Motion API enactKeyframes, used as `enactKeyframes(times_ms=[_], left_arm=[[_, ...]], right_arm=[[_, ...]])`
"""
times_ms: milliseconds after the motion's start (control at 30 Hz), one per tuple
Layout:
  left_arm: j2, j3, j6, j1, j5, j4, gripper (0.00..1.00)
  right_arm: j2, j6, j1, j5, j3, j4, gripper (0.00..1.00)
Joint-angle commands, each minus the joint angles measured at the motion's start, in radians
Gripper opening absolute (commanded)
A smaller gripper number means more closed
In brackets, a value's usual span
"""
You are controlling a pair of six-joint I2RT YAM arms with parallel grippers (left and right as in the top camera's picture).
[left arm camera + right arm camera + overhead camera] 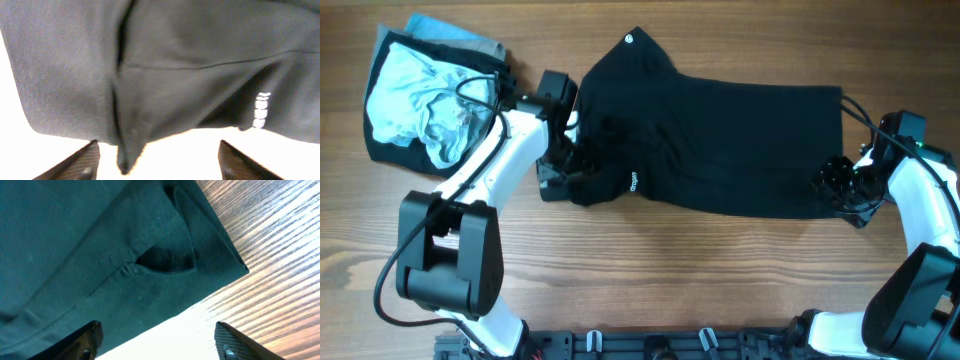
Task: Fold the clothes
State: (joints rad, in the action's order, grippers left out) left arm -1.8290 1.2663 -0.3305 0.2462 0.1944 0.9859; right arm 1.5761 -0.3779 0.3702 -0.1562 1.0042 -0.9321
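Note:
A large black T-shirt (720,140) lies spread across the middle of the wooden table, with small white marks near its top left and lower left. My left gripper (558,172) is at the shirt's left end, open; the left wrist view shows black fabric (175,70) with a white logo (260,110) ahead of the spread fingers (157,162), and a fold of cloth hanging between them. My right gripper (840,185) is at the shirt's lower right corner, open; the right wrist view shows the hem corner (150,265) just beyond the open fingers (160,340).
A pile of other garments, pale blue on black (425,95), lies at the table's far left corner behind the left arm. Bare wood (700,270) runs along the front of the table. The arm bases stand at the front left and front right.

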Motion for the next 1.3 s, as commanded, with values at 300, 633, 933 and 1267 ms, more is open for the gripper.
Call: enactKeyframes(times_ms=[300,633,933,1267], left_arm=[[0.006,-0.255,0.002,-0.018,-0.124,-0.203,0.04],[0.008,-0.252,-0.082,-0.227,-0.267,-0.146,0.04],[0.008,-0.252,-0.017,-0.316,-0.183,-0.138,0.04],[0.008,-0.252,-0.017,-0.314,-0.183,-0.141,0.33]], right_arm=[[-0.009,0.064,0.004,0.002,0.015,-0.026,0.83],[-0.009,0.101,0.003,-0.035,-0.111,0.001,0.87],[-0.009,0.306,0.003,-0.433,-0.118,0.062,0.57],[-0.009,0.292,-0.066,-0.402,-0.126,0.082,0.43]])
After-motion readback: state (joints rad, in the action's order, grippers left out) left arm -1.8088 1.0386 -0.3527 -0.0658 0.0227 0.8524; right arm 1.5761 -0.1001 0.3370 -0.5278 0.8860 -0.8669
